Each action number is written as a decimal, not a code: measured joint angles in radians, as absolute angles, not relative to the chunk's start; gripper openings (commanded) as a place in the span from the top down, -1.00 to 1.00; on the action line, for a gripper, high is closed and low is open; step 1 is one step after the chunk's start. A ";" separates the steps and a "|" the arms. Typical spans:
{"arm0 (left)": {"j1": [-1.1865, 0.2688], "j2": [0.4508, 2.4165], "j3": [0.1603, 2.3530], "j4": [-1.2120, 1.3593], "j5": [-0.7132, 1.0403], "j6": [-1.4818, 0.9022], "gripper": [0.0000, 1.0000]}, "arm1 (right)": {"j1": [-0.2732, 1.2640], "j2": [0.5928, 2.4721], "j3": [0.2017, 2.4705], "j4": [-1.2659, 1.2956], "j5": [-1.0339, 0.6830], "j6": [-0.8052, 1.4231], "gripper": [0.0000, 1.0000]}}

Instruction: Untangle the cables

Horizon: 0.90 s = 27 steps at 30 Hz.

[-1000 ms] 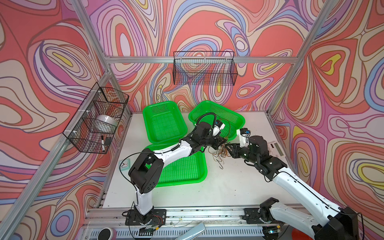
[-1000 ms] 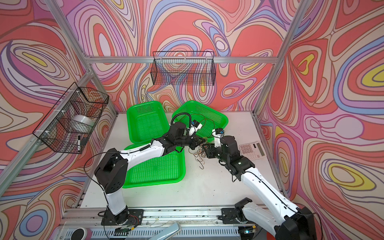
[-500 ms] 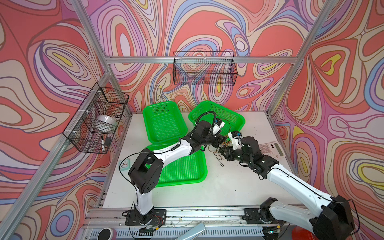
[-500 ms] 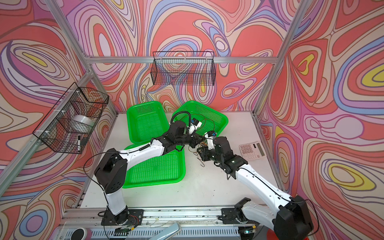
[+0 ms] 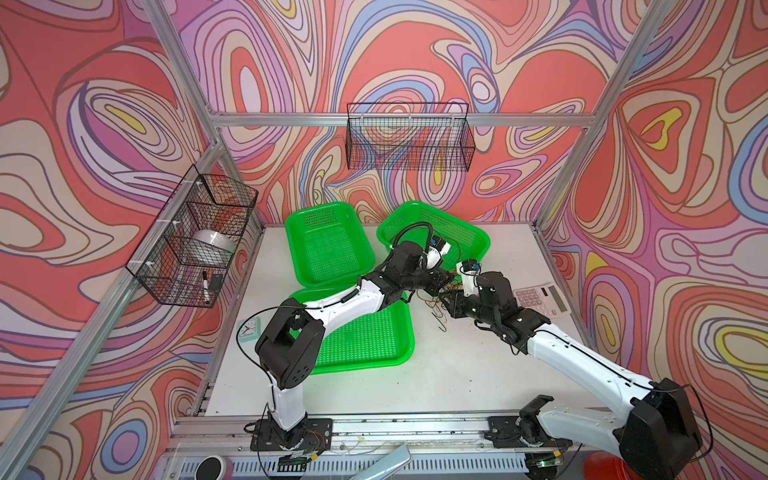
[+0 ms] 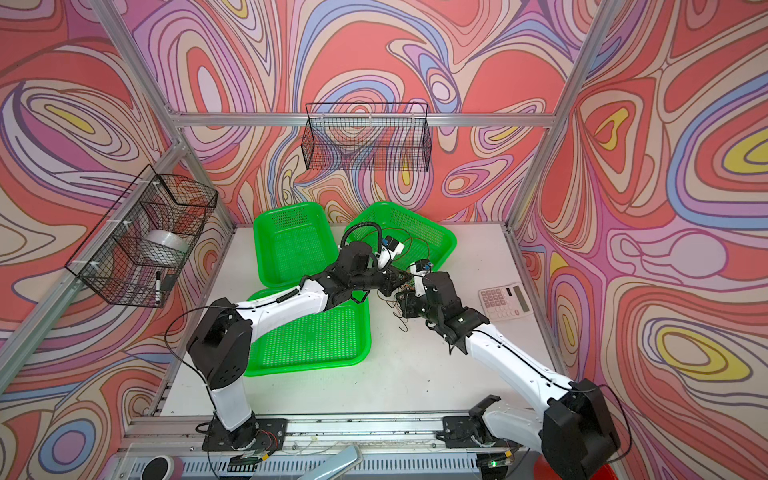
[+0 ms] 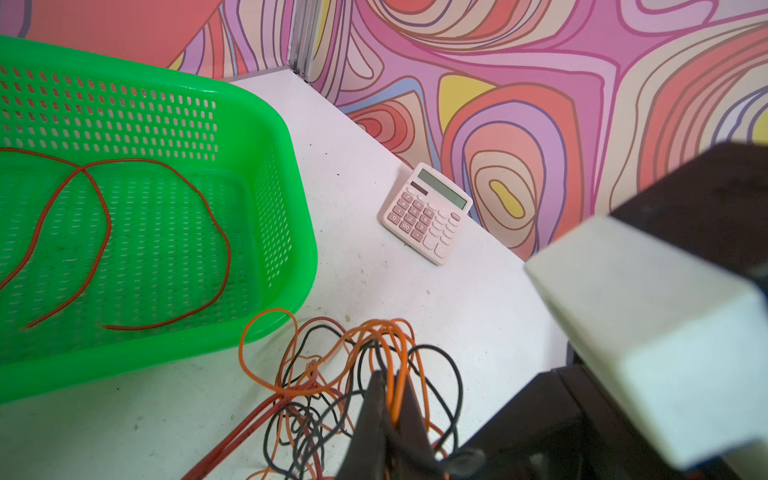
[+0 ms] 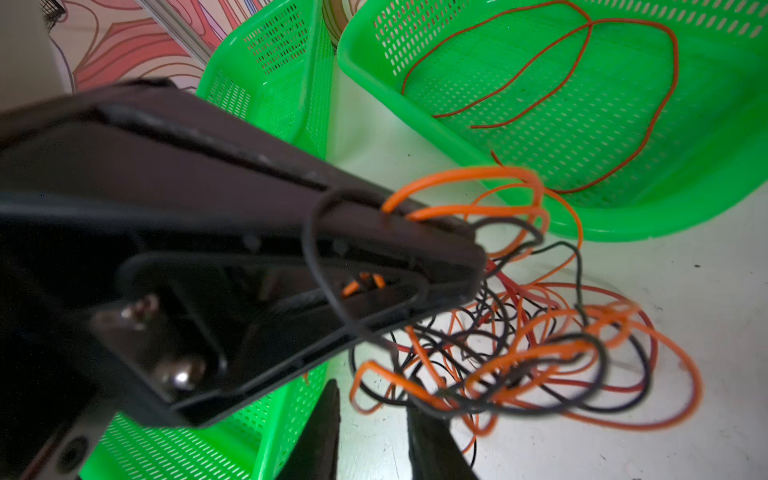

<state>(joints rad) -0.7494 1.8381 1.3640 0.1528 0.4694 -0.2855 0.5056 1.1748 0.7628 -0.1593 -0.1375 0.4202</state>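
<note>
Cables, looping every way, hang tangled above tabletop; left pincer clamps orange strands, right pincer narrowly parted alongside.

Cell with swirl-patterned walls.
White table inside a metal frame; one wire basket hangs above its far edge, a second basket above its left edge.

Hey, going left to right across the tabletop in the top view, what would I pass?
Small clock → flat green tray → tangled cables → calculator.
</note>
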 measured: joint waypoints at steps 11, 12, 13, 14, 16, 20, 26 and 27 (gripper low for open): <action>-0.751 1.838 1.364 0.153 0.458 -0.292 1.00 | 0.506 1.235 0.775 -0.123 -0.138 0.407 0.92; -0.751 1.838 1.364 0.153 0.454 -0.292 1.00 | 0.506 1.234 0.775 -0.123 -0.138 0.409 0.96; -0.751 1.838 1.365 0.153 0.451 -0.292 1.00 | 0.506 1.231 0.775 -0.123 -0.138 0.405 1.00; -0.751 1.838 1.367 0.153 0.447 -0.292 1.00 | 0.506 1.225 0.775 -0.125 -0.140 0.403 1.00; -0.746 1.838 1.368 0.153 0.445 -0.294 1.00 | 0.506 1.201 0.773 -0.131 -0.148 0.400 1.00; -0.722 1.838 1.368 0.154 0.449 -0.308 1.00 | 0.506 1.110 0.762 -0.163 -0.182 0.382 1.00; -0.675 1.861 1.396 0.154 0.463 -0.319 1.00 | 0.506 0.965 0.751 -0.262 -0.206 0.348 1.00; -0.673 1.866 1.399 0.154 0.464 -0.319 1.00 | 0.506 0.946 0.751 -0.281 -0.199 0.342 1.00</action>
